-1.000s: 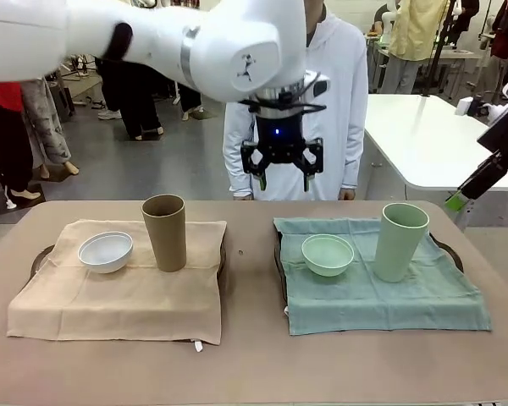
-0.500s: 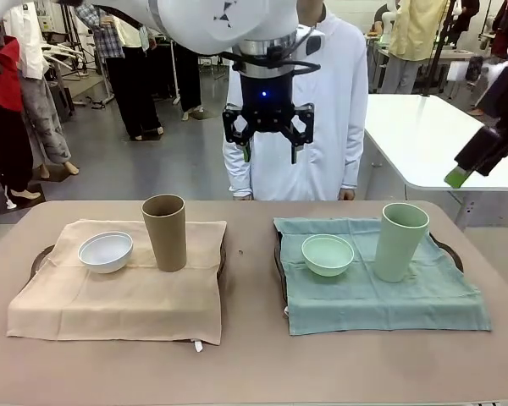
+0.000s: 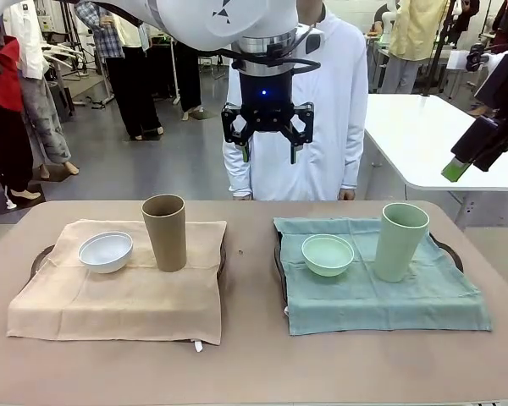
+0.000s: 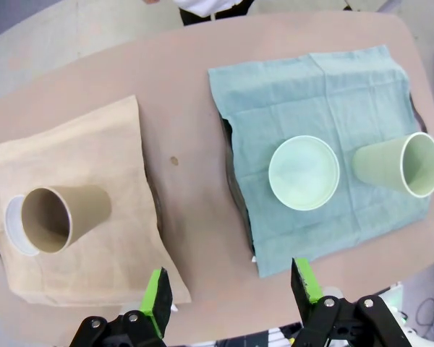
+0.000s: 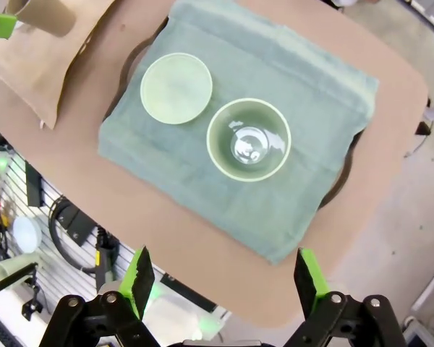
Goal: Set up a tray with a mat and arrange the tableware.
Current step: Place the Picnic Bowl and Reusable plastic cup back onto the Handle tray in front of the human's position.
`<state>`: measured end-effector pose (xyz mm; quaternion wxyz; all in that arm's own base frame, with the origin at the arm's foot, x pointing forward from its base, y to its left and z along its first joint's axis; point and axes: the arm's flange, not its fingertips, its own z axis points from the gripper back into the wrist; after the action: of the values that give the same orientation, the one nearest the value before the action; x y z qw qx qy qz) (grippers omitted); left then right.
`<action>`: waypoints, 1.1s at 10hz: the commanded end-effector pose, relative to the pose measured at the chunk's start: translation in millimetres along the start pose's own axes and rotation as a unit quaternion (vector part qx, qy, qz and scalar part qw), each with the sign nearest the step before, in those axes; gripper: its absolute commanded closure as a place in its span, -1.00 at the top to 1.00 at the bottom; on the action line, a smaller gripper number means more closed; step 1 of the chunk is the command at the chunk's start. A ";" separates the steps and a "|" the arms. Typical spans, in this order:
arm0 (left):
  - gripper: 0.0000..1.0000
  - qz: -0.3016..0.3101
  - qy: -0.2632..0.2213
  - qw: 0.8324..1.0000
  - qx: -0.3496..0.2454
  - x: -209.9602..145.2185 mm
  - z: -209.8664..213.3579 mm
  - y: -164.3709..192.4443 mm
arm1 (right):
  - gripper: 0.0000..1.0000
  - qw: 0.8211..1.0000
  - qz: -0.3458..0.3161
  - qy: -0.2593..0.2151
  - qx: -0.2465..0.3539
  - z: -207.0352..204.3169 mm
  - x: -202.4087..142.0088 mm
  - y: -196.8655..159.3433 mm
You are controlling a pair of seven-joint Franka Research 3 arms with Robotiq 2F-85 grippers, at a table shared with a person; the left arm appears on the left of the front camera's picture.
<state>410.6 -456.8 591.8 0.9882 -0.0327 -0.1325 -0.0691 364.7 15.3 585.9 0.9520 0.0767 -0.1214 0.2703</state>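
left gripper jaws wide, empty, right gripper same

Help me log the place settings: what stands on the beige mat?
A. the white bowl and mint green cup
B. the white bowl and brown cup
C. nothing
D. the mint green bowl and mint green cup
B: the white bowl and the brown cup stand side by side on the beige mat; the green pieces are on the other mat.

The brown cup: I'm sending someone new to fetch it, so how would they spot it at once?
Look at the tan mat on the robot's left half of the table. The brown cup stands upright on it, beside a white bowl. It is the only tall brown vessel; the other cup is mint green.
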 end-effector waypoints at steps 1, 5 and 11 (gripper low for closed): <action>0.74 -0.003 -0.006 1.000 -0.002 1.9 0.7 2.1 | 1.00 1.000 0.013 0.002 -0.010 -3.5 -0.8 -3.6; 0.74 -0.003 -0.006 1.000 -0.002 1.9 0.7 2.1 | 1.00 1.000 0.013 0.002 -0.010 -3.5 -0.8 -3.6; 0.74 -0.003 -0.006 1.000 -0.002 1.9 0.7 2.1 | 1.00 1.000 0.013 0.002 -0.010 -3.5 -0.8 -3.6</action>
<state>411.2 -456.5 592.2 0.9882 -0.0331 -0.1326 -0.0688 365.2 15.2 584.7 0.9508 0.0796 -0.1210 0.2738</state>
